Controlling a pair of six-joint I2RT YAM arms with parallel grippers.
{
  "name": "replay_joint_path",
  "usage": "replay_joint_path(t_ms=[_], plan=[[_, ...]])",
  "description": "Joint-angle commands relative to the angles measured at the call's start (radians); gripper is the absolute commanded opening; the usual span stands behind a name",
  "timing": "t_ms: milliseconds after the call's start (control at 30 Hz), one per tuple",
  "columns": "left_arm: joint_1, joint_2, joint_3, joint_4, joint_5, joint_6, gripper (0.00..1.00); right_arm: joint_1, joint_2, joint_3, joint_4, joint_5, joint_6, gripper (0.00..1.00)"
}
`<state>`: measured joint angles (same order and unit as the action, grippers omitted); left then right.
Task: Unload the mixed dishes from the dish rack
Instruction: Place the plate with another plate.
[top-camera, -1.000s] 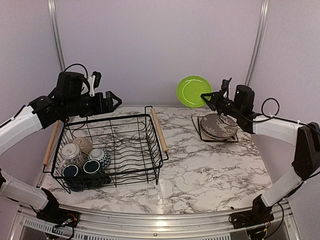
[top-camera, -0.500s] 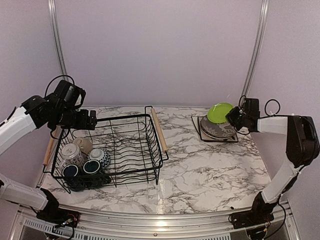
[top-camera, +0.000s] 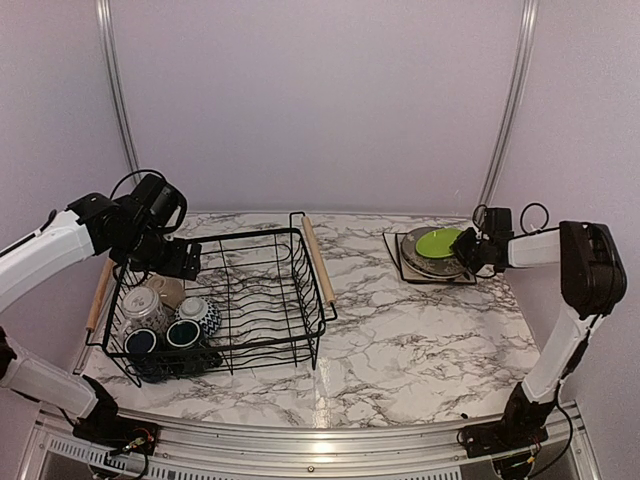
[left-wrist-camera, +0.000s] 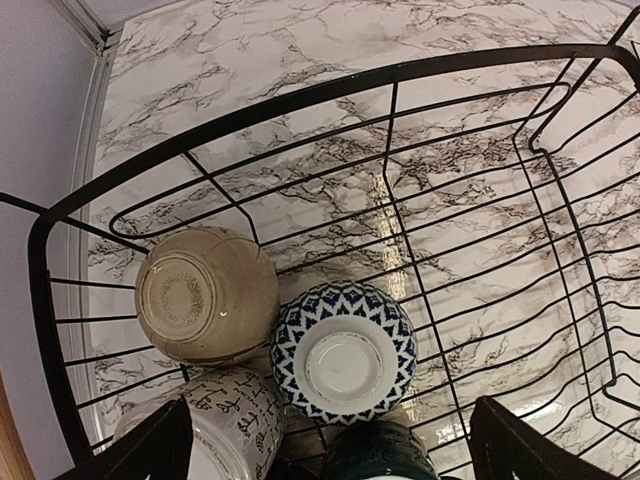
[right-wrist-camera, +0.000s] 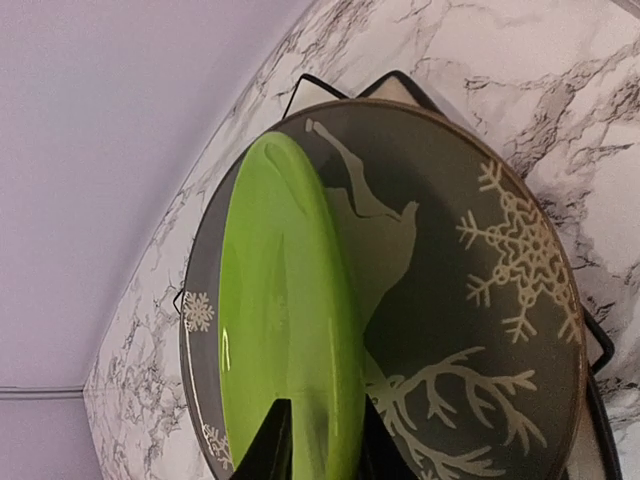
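Gripping lime-green plate (right-wrist-camera: 285, 330), right end effector (right-wrist-camera: 318, 445) over deer plate (right-wrist-camera: 450, 330).

The white marbled bench (top-camera: 420, 330) is free at 3 o'clock of the black wire dish rack (top-camera: 230, 237); upturned ceramic mugs (top-camera: 197, 312) fill its 8 o'clock corner.

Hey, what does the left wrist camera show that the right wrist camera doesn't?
Only the left wrist view: the black wire dish rack holding a tan mug and a blue-patterned mug, bases toward the camera. Only the right wrist view: the lime-green plate pinched in the right claw, over the grey deer plate. Both: the marble table.
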<state>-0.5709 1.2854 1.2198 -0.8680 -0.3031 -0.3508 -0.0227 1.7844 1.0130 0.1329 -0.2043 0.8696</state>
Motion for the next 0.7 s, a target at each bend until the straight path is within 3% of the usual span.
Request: replay_joint_path(t_ms=[0, 200, 300, 500, 667], plan=[[0.002, 0.051, 0.002, -0.037, 0.014, 0.015, 0.99, -0.004, -0.014, 0.037, -0.011, 0.022, -0.050, 0.26], [0.002, 0.128, -0.006, -0.026, 0.017, 0.038, 0.99, -0.004, -0.078, 0.034, -0.090, 0.098, -0.161, 0.61], [0.002, 0.179, -0.001, -0.009, 0.063, 0.045, 0.95, -0.004, -0.108, 0.024, -0.119, 0.113, -0.201, 0.74], [0.005, 0.287, -0.014, 0.038, 0.098, 0.051, 0.90, -0.004, -0.201, -0.010, -0.197, 0.171, -0.306, 0.88], [0.040, 0.309, -0.040, 0.076, 0.126, 0.041, 0.93, 0.002, -0.318, -0.051, -0.220, 0.184, -0.381, 0.91]])
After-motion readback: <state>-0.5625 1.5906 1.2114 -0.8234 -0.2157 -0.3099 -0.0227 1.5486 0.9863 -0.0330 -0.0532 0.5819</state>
